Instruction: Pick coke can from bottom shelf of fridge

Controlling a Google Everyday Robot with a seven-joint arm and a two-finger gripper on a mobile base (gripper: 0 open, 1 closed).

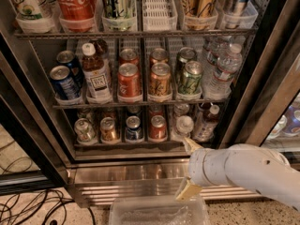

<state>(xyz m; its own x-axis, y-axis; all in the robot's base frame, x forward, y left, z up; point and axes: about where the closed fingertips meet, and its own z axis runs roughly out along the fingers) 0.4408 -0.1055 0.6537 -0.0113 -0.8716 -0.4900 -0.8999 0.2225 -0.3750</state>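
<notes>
Your gripper (187, 168) hangs just below the front edge of the bottom shelf (117, 145), right of the middle, jaws spread wide, I'd guess ready for the can. The coke can (158, 128) stands upright by that edge, so it looks an easy grab

Fronting the bottom shelf (126, 146): one coke can (158, 127), three other cans (108, 129), two bottles (183, 124); the jaws sit just below.

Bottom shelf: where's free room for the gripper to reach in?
Front row of the bottom shelf is full: the coke can sits close between a blue can and a clear bottle. Free room is above the can tops, under the middle shelf, and before the steel base, where the open gripper hangs, below-right of that can.
</notes>
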